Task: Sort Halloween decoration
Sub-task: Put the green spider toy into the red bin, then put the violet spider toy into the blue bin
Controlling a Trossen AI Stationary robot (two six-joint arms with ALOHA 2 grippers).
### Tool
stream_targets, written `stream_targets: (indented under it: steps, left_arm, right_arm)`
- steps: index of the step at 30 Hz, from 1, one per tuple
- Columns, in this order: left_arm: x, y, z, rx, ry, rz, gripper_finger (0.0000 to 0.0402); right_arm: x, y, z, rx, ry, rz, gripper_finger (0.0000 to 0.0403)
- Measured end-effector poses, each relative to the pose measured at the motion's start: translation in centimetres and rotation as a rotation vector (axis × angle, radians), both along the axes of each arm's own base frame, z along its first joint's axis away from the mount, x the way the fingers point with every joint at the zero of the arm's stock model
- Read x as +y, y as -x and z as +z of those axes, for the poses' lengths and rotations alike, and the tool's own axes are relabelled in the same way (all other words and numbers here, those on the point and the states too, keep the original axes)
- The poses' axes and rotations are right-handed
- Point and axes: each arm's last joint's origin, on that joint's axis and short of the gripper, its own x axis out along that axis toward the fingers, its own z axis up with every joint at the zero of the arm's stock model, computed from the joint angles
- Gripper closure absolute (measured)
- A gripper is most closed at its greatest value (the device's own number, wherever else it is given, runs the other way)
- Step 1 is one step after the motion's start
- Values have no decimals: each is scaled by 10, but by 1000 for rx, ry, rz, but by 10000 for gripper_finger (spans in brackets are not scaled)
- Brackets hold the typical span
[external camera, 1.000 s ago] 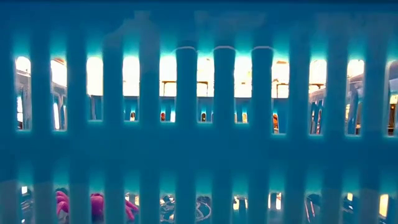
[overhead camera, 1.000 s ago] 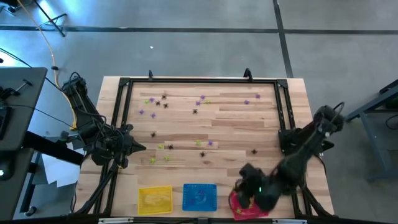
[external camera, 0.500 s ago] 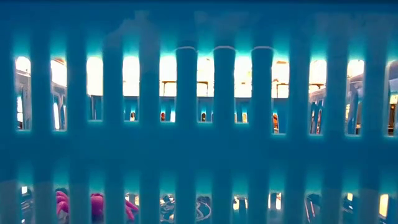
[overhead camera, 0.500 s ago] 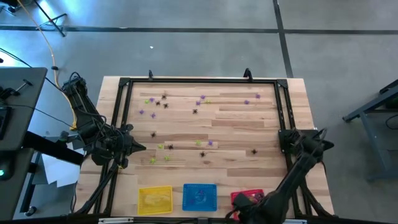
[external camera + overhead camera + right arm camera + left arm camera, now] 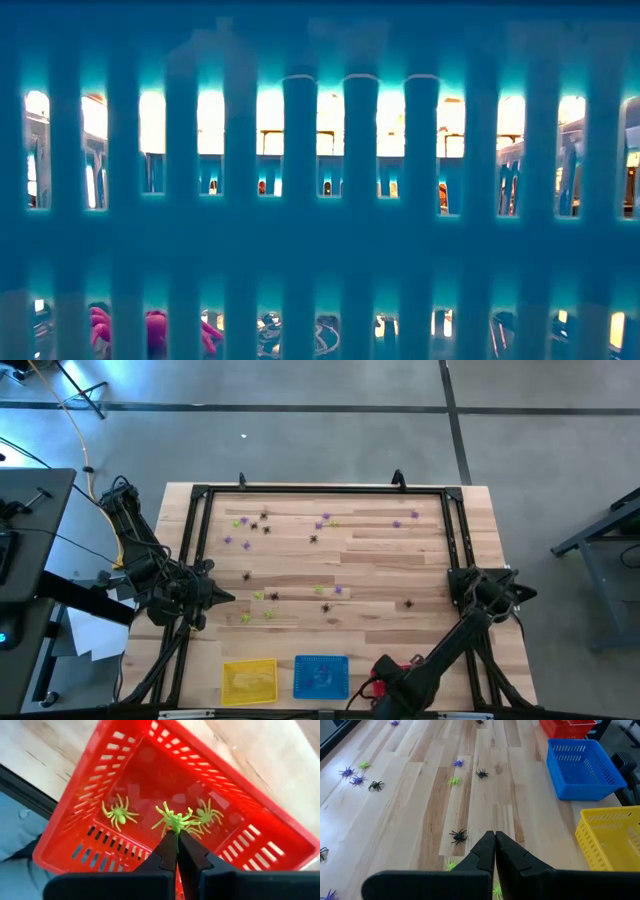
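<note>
The toy spiders, in black (image 5: pixel 458 836), purple (image 5: pixel 347 772) and yellow-green (image 5: pixel 453 781), lie scattered over the far and middle parts of the wooden worktop (image 5: pixel 380 550), most of them toward the left arm's side and a few out to the right. Three more yellow-green spiders are inside the red basket (image 5: pixel 240 785): one (image 5: pixel 118 813) lies on its floor near a slatted wall, another (image 5: pixel 206 814) toward the opposite side, and the middle one (image 5: pixel 175 820) sits right at the tips of the right gripper (image 5: pixel 177 840). That gripper's jaws are pressed together just above the basket floor; whether they pinch a leg of that spider or merely touch it cannot be told.

In the high view the right arm reaches down to the near edge of the worktop, covering most of the red basket (image 5: pixel 383 671). Beside it stands the blue basket (image 5: pixel 321 676), then the yellow basket (image 5: pixel 249 681), all three in a row along the near edge.

The left gripper (image 5: pixel 495 840) waits at the left side of the worktop, jaws fully closed and empty, pointing across the boards with a black spider just ahead of its tips.

The low view is filled by the blue basket's slatted wall (image 5: pixel 320 250).
</note>
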Motion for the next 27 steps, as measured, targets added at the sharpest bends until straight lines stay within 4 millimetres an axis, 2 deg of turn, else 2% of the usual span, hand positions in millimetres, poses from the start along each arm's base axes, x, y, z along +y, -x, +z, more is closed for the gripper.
stream_targets:
  steps: [8, 14, 20, 24, 27]
  left_arm:
    - [0, 0, 0, -13, 17, 27, 401]
    - [0, 0, 0, -14, 18, 28, 401]
    - [0, 0, 0, -14, 17, 28, 401]
    - [1, 0, 1, -22, 5, 31, 401]
    - [1, -1, 1, -43, -25, 43, 401]
  right_arm:
    - [1, -3, 0, -15, -17, -40, 397]
    - [4, -6, 4, -45, -52, -57, 354]
    - [4, -6, 18, -18, -44, -57, 304]
    - [2, -3, 31, 13, -9, -55, 294]
    - [-9, 3, 43, 73, 104, -48, 293]
